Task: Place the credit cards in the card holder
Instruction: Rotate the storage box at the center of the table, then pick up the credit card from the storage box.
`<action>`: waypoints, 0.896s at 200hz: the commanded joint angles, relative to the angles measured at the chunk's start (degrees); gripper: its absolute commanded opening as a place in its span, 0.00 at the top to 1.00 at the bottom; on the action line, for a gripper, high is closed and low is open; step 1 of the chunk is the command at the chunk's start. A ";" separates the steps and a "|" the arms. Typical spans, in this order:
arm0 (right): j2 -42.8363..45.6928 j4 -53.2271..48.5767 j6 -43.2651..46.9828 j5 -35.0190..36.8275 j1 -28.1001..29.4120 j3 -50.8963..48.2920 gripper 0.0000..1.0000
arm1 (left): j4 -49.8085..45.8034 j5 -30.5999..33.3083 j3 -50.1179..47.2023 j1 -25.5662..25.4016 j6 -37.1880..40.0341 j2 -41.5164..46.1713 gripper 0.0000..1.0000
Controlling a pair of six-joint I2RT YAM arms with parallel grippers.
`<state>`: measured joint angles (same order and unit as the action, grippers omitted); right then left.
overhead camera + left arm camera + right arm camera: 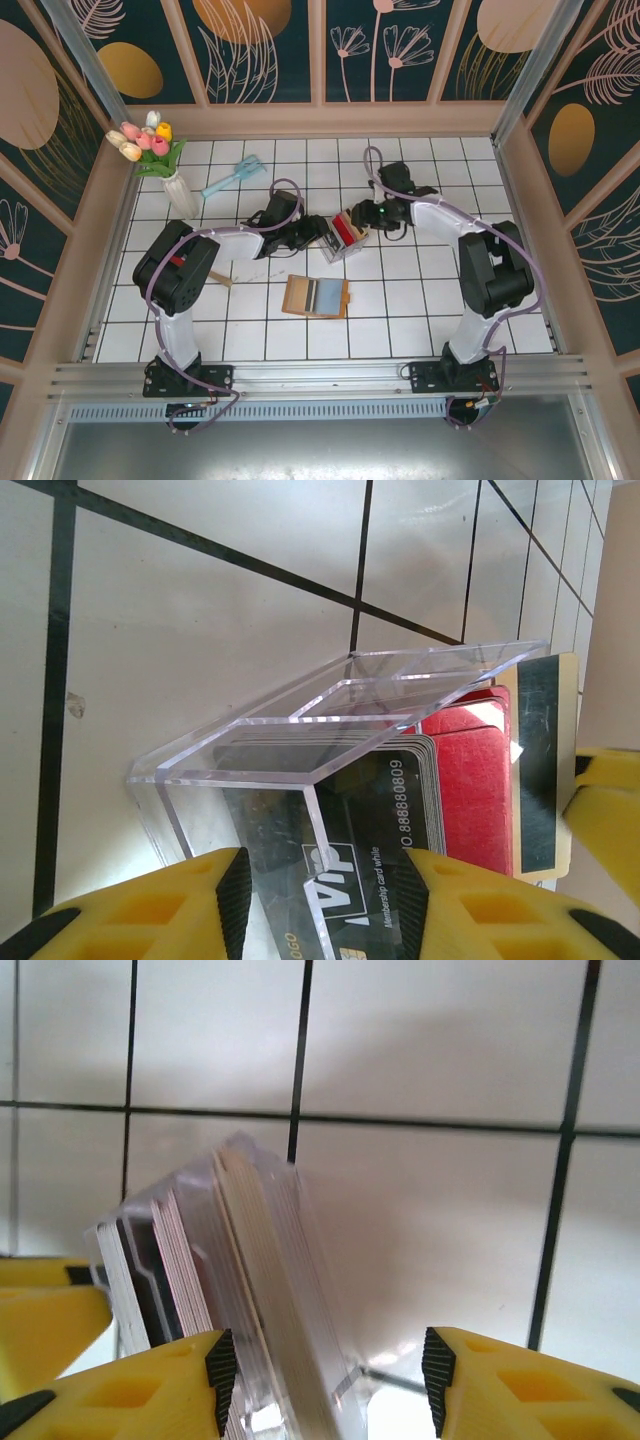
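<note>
Both left gripper (330, 892) and right gripper (327, 1375) straddle the clear tray (300, 695) holding credit cards (470, 780), jaws partly apart; any pinch cannot be told

White lettering is being picked out on the black card (370, 830), the front one of the stack being kept in the clear tray (300, 710). "ViP" is being shown in large letters, partly crossed by the tray's clear wall. Just beside it, "Membership card while" is being carried in small print. Further along, toward the card's rounded corner, the number "888880809" is being displayed. At the card's cut-off lower edge, a fragment, "OGO", is being glimpsed.
</note>
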<state>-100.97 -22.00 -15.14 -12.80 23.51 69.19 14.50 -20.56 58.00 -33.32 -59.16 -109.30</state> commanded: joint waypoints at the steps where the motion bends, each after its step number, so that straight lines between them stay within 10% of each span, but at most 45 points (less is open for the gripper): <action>1: 3.04 -2.99 3.70 17.15 5.56 4.61 0.48 | -0.62 -0.38 0.72 0.13 1.54 -0.86 0.56; 85: -0.17 -1.86 2.96 14.22 12.64 5.94 0.63 | -1.38 3.18 -0.65 0.22 2.05 0.18 0.68; 179: -2.88 -2.86 3.26 13.29 15.20 7.01 0.63 | -1.47 13.15 -8.72 1.40 1.22 10.77 0.57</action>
<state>-102.24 -23.00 -12.32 0.01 37.36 74.00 14.20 -12.71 51.29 -33.04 -58.22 -102.00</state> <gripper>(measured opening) 0.367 0.424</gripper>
